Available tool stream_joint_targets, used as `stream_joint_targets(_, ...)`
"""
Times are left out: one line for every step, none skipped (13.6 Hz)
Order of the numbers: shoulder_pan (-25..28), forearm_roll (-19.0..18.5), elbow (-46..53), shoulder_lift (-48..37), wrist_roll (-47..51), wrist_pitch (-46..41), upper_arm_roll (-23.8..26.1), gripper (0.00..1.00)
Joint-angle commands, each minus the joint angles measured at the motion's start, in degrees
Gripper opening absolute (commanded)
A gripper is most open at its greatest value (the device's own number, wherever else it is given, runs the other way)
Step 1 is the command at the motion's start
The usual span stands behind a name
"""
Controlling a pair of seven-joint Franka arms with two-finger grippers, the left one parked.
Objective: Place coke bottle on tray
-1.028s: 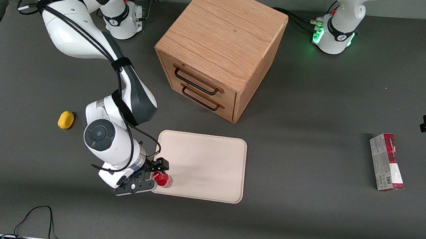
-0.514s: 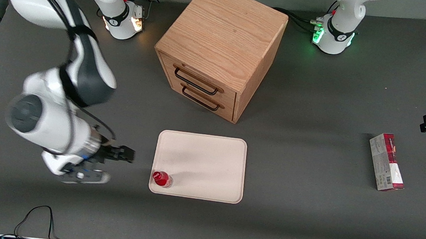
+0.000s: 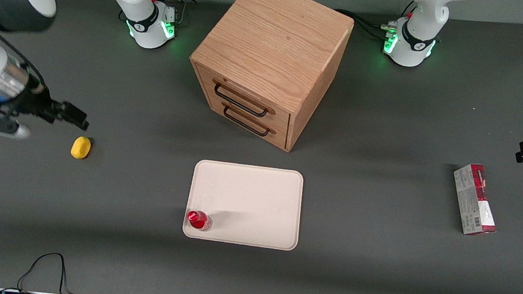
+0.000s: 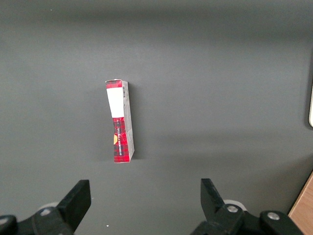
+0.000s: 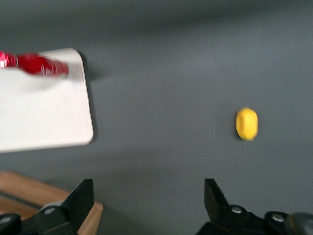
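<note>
One coke bottle stands upright on the one tray, in the tray's corner nearest the front camera at the working arm's end, close to the low rim on both sides. The rest of the tray surface is bare cream. In the right wrist view the bottle shows again at the tray's corner.

The gripper hangs above the table toward the working arm's end, well apart from the tray and holding nothing; its two fingers are spread wide, with bare table showing between them. One small yellow object lies on the table just beside the gripper, a little nearer the front camera, well apart from the tray.

One wooden drawer box with two black-handled drawers stands farther from the front camera than the tray, with a strip of table between them. One red-and-grey carton lies flat toward the parked arm's end, well apart from everything else. A wide band of dark table runs between the tray and the table edge nearest the camera, where one black cable loops.
</note>
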Motion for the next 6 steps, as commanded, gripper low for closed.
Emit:
stream_joint_targets(0.61, 0.61, -3.36, -4.49, -5.39, -1.79, -3.44, 1.0)
stream_joint_targets(0.52, 0.61, -2.75, -4.5, -6.8, -1.97, -4.07, 1.0)
stream_joint_targets(0.52, 0.61, -2.13, -4.23, -6.47, -2.15, -4.07, 1.0)
stream_joint_targets(0.52, 0.52, -1.78, -3.97, -6.12, -2.15, -4.07, 1.0)
stream_joint_targets(0.43, 0.61, -1.08, -3.71, -6.02, -2.24, -4.07, 1.0)
stream_joint_targets(0.52, 0.52, -0.64, -3.62, -5.94, -2.32, -4.07, 1.0)
